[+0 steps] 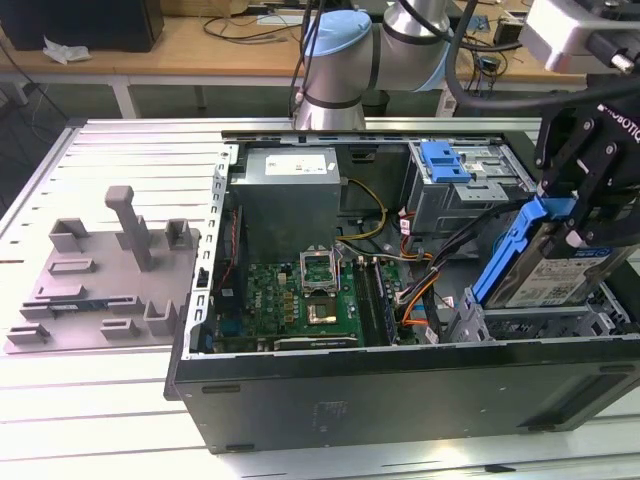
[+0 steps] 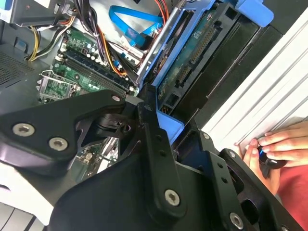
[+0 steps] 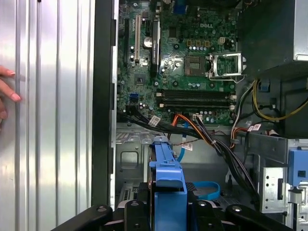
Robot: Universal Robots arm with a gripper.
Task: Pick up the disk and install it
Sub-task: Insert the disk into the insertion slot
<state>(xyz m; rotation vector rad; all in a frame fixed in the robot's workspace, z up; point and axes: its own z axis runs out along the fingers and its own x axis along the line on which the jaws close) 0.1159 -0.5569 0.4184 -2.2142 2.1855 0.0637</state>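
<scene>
Outwardly, the exterior view had my pincer [image 1: 588,215] clamped on the disk [image 1: 548,275], tilted over the drive bay [image 1: 520,325] beneath. The second wrist view showed its circuit side ahead. The first wrist view showed its blue frame [image 3: 168,175] edge-on, so squaring it to the slot seemed wise.

In the exterior view, the gripper [image 1: 577,215] runs off the right edge of the frame, and its black body covers the upper end of the disk [image 1: 548,272]. The disk's lower end is hidden behind the side wall of the computer case [image 1: 400,390]. The arm [image 1: 340,50] is cut off at the top edge.

In the second wrist view, a person's hand [image 2: 269,147] is cut by the frame edge. It rests on a small dark object [image 2: 270,162] that is too covered to identify.

In the first wrist view, the disk is seen edge-on with the gripper body hiding its near end. The person's fingertips [image 3: 10,96] poke in at the frame edge.
</scene>
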